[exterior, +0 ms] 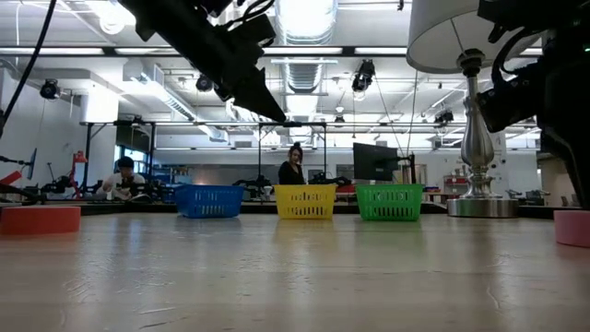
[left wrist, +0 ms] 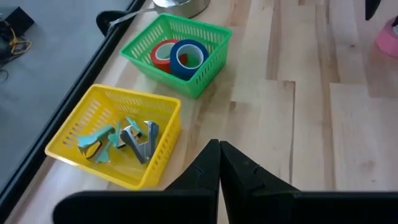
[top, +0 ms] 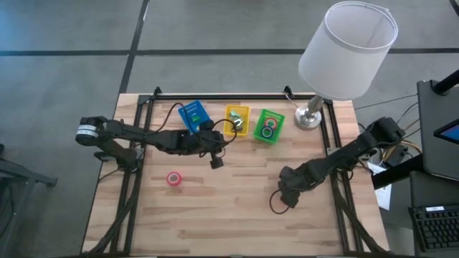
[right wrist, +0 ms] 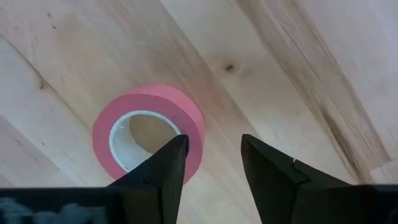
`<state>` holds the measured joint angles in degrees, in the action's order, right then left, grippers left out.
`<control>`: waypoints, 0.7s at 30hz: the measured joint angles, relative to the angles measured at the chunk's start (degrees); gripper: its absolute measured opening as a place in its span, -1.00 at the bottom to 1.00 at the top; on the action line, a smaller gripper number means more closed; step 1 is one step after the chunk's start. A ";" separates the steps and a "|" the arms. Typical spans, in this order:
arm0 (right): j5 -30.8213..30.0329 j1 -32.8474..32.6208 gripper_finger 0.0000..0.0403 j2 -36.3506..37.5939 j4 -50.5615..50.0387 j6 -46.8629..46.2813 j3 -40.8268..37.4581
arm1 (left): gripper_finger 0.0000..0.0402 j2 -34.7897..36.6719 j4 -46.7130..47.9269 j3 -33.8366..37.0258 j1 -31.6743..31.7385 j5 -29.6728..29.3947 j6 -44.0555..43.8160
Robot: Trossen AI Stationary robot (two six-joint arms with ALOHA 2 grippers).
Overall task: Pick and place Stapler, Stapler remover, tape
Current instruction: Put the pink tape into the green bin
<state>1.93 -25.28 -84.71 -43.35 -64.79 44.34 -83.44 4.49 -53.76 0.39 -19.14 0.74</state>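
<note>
One pink tape roll (right wrist: 146,134) lies flat on the table under my right gripper (right wrist: 212,142). That gripper points down and is open. One finger hangs over the roll's rim by the hole, the other outside the wall; no touch shows. A red tape roll (top: 173,178) lies flat left of centre. My left gripper (left wrist: 219,148) is shut and empty, slanting down over the table near the yellow bin (left wrist: 93,121), which holds staple removers (left wrist: 140,138). The green bin (left wrist: 211,37) holds a red and a blue tape roll (left wrist: 186,57). No stapler can be made out.
Blue bin (top: 193,115), yellow bin (top: 237,120) and green bin (top: 269,125) stand in a row along the far side. A lamp (top: 310,118) with a white shade stands at the far right. Black rails (top: 133,179) run along both table sides. People sit beyond the table.
</note>
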 joint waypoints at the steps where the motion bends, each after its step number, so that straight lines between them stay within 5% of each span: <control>1: 0.01 0.00 -0.23 -0.28 -0.02 0.00 0.20 | -0.95 0.00 -0.01 0.00 0.08 0.00 0.37; 16: -2.57 -3.00 -0.23 -0.06 0.68 1.38 1.95 | -0.94 0.00 0.24 0.00 0.36 -0.02 0.62; 21: -3.38 -2.97 -0.23 -0.68 0.91 1.88 1.72 | -0.71 0.00 0.26 0.02 0.36 -0.02 0.62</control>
<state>-1.45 -28.25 -85.39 -42.44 -62.91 46.06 -83.44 4.75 -53.74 0.75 -19.16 1.37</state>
